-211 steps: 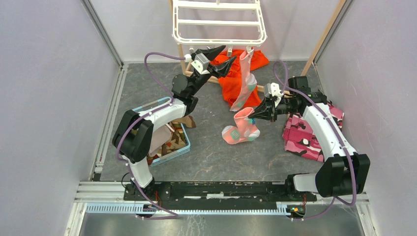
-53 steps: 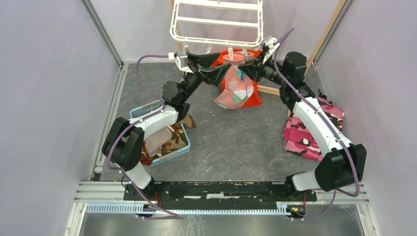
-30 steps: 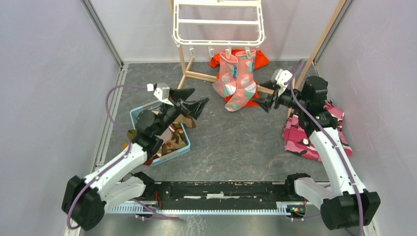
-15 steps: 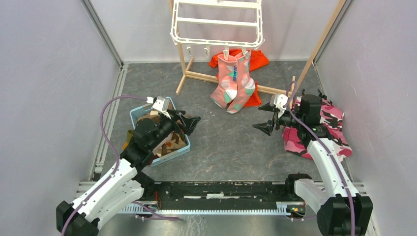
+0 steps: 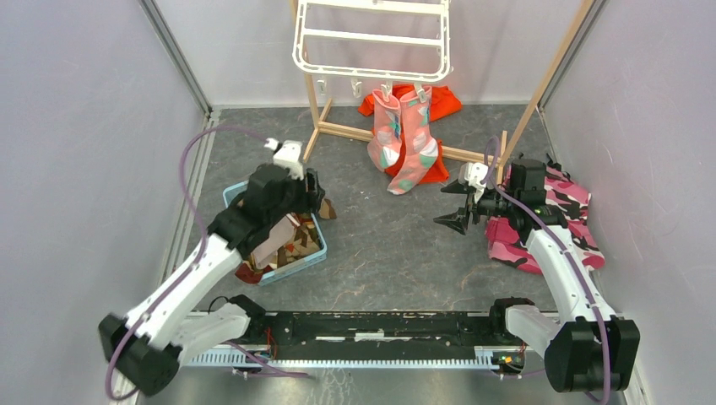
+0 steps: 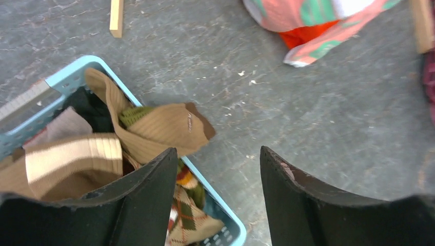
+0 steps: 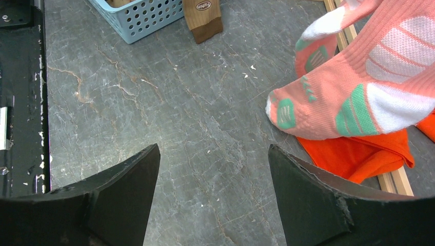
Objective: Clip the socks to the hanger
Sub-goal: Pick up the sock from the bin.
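Three socks stand out in the blue basket [image 6: 69,76]: a striped sock [image 6: 66,159], an argyle sock [image 6: 192,220] and a tan sock [image 6: 164,128] draped over the basket's right rim.

Left hand [image 6: 218,154] hovers over that rim, fingers apart, nothing between them.

Key relation: the tan sock lies just ahead of the hand's basket-side finger. Its long axis runs from inside the basket out across the rim, and the toe end (darker brown tip) lies outside on the bench [image 6: 318,118].

My read: a small shift toward the basket's inside would let the fingers straddle the sock across its length rather than along it.

Right of the basket and beyond it, two pink socks [image 5: 405,139] hang clipped side by side at the near edge of the hanger [image 5: 371,37].

Further right, well apart from the basket, right hand [image 5: 447,207] hovers well above bare bench, fingers spread, empty.

Left arm is clearly nearer the basket, so the next pick looks like its job.
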Robot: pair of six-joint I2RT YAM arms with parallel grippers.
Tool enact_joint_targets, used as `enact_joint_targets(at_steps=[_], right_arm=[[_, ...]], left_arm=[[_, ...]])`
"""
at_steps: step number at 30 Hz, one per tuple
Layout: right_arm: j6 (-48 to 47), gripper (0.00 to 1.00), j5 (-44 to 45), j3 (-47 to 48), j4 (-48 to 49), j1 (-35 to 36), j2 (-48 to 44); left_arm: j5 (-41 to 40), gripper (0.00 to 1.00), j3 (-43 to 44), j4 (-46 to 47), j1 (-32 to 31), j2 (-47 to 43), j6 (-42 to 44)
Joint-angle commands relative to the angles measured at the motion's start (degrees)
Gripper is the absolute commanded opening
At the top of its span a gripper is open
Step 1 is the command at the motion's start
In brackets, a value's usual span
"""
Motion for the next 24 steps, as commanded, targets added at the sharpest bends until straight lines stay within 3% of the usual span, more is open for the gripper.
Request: enact_joint_targets(at_steps=[1, 8, 15, 18, 22, 24], right_arm=[[-1.02, 0.83, -0.11, 2.53, -0.27, -0.1, -0.94], [-1.44, 0.83, -0.11, 3.09, -1.26, -0.05, -0.44], [-2.33, 0.83, -0.19, 3.67, -2.6, -0.1, -0.03], [-2.42, 0.83, -0.19, 3.76, -2.76, -0.14, 0.02], [-2.42, 0.83, -0.11, 3.85, -2.89, -0.06, 0.19], [-2.51, 0.83, -0.11, 3.85, -2.88, -0.07, 0.35]], left_arm=[[-5.99, 0.66, 10.91, -9.83, 0.09, 14.24, 8.0], [-26.3, 0.7, 18.91, -17.06, -5.64, 32.64, 8.81], [-35.77, 0.63, 21.59, -16.81, -9.18, 43.39, 9.76], [-37.2, 0.52, 21.58, -16.73, -9.7, 45.48, 10.21], [-37.27, 0.23, 21.39, -16.75, -9.98, 45.19, 9.47], [-36.92, 0.15, 21.63, -16.75, -10.13, 43.8, 8.99]])
